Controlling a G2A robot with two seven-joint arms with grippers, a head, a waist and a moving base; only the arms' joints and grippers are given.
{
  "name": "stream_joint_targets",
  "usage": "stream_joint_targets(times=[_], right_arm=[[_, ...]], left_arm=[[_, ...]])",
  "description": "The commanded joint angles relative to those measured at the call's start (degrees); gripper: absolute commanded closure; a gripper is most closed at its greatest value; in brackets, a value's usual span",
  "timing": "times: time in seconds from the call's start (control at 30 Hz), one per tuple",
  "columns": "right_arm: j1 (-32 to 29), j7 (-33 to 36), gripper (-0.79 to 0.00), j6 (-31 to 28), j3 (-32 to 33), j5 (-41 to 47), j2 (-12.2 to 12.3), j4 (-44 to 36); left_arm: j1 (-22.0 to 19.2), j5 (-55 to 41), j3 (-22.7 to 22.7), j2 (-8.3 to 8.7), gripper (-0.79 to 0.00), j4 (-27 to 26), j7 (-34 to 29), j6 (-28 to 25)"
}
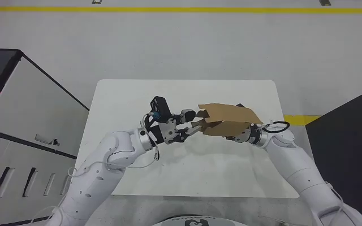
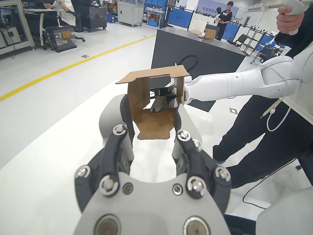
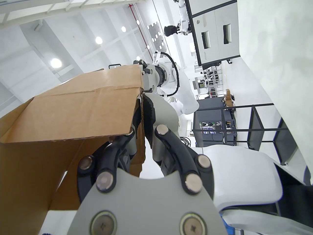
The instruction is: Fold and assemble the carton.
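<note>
A brown carton (image 1: 229, 114), an open-ended tube with loose flaps, hangs above the middle of the white table (image 1: 169, 181). My right gripper (image 1: 244, 134) is shut on the wall at its right end; in the right wrist view the cardboard (image 3: 73, 108) is pinched at that gripper (image 3: 140, 108), with one finger hidden behind a flap. My left gripper (image 2: 152, 106) is open at the carton's (image 2: 156, 74) other end, one finger on each side of the opening. The bottom flap (image 2: 154, 129) sticks out between them. Through the tube I see the right gripper (image 2: 162, 97).
A grey cabinet (image 1: 34, 113) stands just off the table's left side and a dark unit (image 1: 339, 135) off its right. Bare tabletop lies in front of and behind the carton.
</note>
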Motion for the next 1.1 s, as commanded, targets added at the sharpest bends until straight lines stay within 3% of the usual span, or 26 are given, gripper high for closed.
stream_joint_targets(times=[0.0, 0.33, 1.07], right_arm=[[0.0, -0.1, 0.000, 0.1, 0.1, -0.1, -0.1, 0.0], [-0.4, -1.2, 0.000, 0.0, 0.2, -0.2, -0.2, -0.7], [-2.6, -9.0, 0.000, 3.1, 1.9, -0.4, -0.7, -4.2]], left_arm=[[-0.1, -0.3, 0.1, -0.04, 0.000, -0.3, 0.2, 0.2], [0.3, -0.8, -0.7, -0.13, 0.000, -0.3, 2.7, 1.7], [-0.5, -0.3, 2.2, -0.46, 0.000, -1.2, -2.3, 3.7]])
